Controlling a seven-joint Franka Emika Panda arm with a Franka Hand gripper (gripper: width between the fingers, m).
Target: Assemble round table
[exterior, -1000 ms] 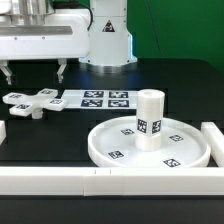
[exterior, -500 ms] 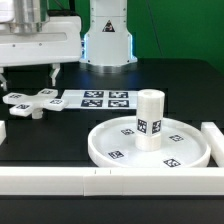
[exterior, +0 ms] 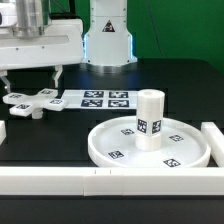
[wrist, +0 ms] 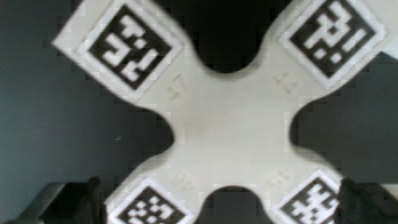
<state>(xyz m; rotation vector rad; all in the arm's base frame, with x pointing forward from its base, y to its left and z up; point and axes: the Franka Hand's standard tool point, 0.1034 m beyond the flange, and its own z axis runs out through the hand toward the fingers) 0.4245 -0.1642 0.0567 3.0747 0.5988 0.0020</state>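
The small cross-shaped foot [exterior: 30, 100] stands on a short stem on the black table at the exterior view's left. It fills the wrist view [wrist: 222, 110], with a tag on each arm. My gripper [exterior: 30, 78] hangs open just above it, one finger on either side, touching nothing. Its dark fingertips [wrist: 68, 205] show at the edges of the wrist view. The large rimmed round disc [exterior: 110, 140] lies at the front right. The short thick cylinder post [exterior: 150, 118] stands upright in the disc's middle.
The marker board [exterior: 100, 100] lies flat just right of the foot. Long white border bars run along the front [exterior: 60, 180], the right [exterior: 214, 138] and the left edge [exterior: 3, 130]. The robot base [exterior: 108, 40] stands at the back.
My gripper has come down closer to the foot. The foot, disc and post have not moved.
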